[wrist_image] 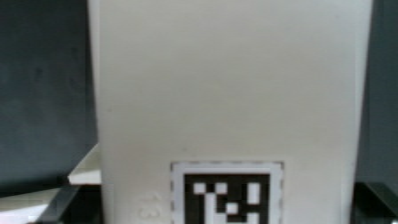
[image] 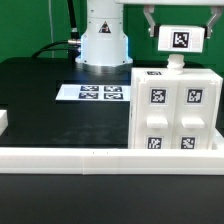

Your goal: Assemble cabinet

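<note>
I have the cabinet standing upright at the exterior view's right, just behind the long white rail on the black table, with 4 tags on its front. A short white stub sits on its top, and a small white tagged block is directly above the stub. The gripper holds that block with its fingers closed on the block's sides. My wrist view is filled by a white panel carrying 1 tag. The marker board lies between the robot base and the rail.
</note>
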You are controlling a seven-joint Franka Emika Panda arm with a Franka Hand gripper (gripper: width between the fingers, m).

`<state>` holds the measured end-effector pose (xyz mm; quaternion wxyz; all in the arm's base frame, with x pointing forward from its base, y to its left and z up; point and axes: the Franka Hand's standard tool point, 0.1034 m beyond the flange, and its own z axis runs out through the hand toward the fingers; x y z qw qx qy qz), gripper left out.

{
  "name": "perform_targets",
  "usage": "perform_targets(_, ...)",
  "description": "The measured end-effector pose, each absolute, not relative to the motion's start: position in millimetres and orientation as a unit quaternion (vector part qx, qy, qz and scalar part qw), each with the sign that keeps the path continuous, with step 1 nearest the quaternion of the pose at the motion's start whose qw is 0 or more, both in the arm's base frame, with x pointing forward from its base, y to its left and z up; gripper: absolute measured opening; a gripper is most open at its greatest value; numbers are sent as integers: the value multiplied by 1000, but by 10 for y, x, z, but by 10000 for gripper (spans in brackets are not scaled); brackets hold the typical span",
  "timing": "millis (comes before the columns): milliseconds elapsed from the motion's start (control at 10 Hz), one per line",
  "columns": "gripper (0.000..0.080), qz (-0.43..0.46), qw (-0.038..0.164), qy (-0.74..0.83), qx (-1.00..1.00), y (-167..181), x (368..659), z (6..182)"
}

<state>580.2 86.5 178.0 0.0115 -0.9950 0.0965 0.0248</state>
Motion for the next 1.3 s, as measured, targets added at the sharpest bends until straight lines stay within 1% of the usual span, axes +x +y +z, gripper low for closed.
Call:
perform_targets(300, 563, 26, 11, 95, -995, 860, 5799, 1764)
perform_targets(500, 563, 25, 11, 47, -999, 699, 5844, 1759)
perform_targets(700, 563, 23, 12, 20, -999, 641, 5936, 1712)
perform_targets(900, 563, 22, 13, 17, -1000, 655, 5966, 1713)
perform_targets(1300, 563, 16, 13, 8, -1000, 801, 6066, 1718)
